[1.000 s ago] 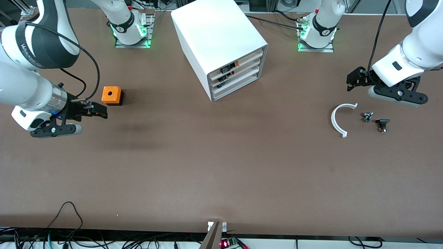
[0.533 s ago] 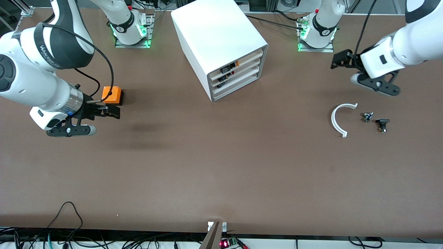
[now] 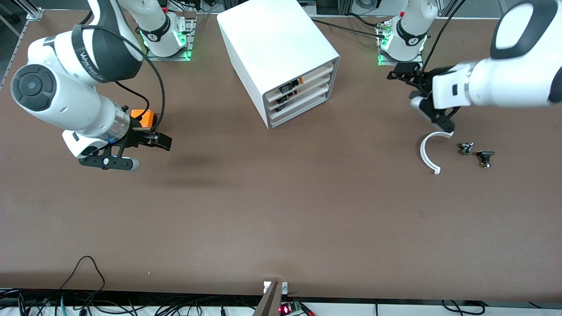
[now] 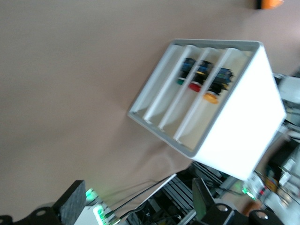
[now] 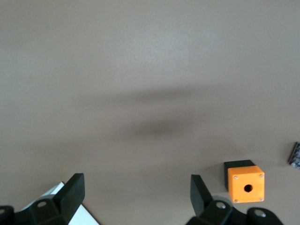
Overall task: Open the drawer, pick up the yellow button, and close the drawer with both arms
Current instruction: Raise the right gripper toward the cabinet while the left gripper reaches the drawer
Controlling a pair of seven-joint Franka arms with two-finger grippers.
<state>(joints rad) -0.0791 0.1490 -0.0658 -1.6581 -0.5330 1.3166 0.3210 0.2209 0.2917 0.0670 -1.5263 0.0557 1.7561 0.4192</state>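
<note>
Both arms swung toward the cabinet (image 3: 281, 57), jaws spread wide and empty.

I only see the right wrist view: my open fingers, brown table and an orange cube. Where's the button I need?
Observer: The button lies in the top drawer of a white cabinet mid-table.
Operator: Is that drawer open?
Observer: No, it sits flush with the two drawers under it.
Operator: Where's the other arm?
Observer: The left gripper hangs over the table near its own base, fingers open, camera facing the drawers.
</note>
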